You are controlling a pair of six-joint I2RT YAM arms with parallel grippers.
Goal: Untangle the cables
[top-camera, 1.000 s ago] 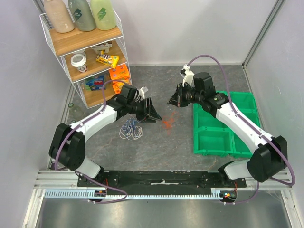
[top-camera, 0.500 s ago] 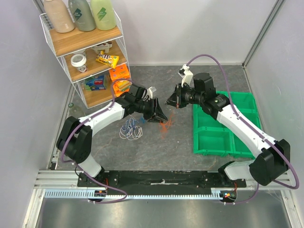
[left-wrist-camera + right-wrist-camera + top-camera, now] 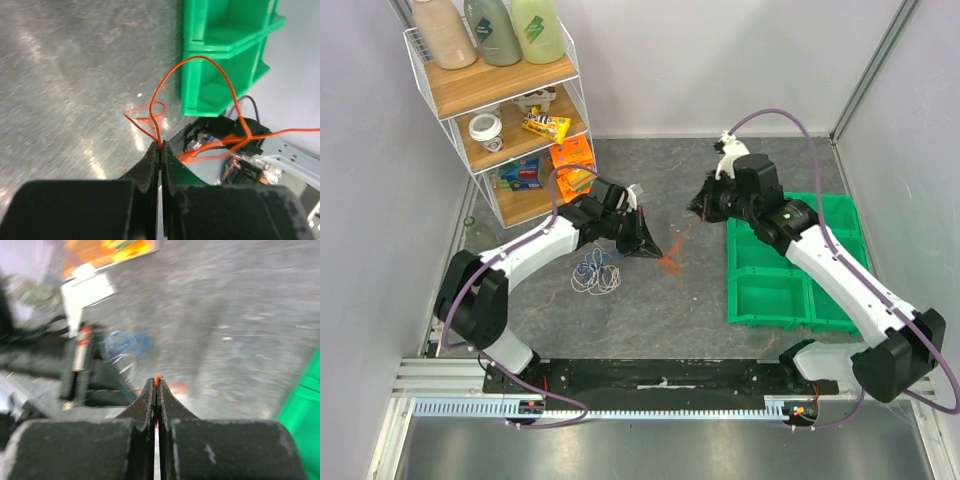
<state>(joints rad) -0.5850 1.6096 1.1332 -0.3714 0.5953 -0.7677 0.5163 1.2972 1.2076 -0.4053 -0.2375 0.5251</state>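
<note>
The orange-red cable point(image 3: 669, 263) lies as a small tangle at the table's middle, with one thin strand rising up and right. My left gripper point(image 3: 648, 248) is shut on it just left of the tangle; in the left wrist view the jaws point(image 3: 160, 146) pinch the wire and a tall orange loop point(image 3: 200, 57) arches beyond them. My right gripper point(image 3: 701, 208) is shut on the strand's far end, whose orange tip point(image 3: 158, 376) pokes out between the closed fingertips point(image 3: 157, 381). The white and blue cables point(image 3: 595, 273) lie loose on the table left of the tangle, blurred in the right wrist view point(image 3: 127, 346).
Green bins point(image 3: 790, 270) stand at the right of the table, close to the right arm, and show in the left wrist view point(image 3: 220, 30). A white wire shelf point(image 3: 510, 110) with bottles and snack packs stands at the back left.
My left gripper has stayed by the orange tangle and shut on the wire. My right gripper has drawn back up and to the right, stretching the orange strand.
</note>
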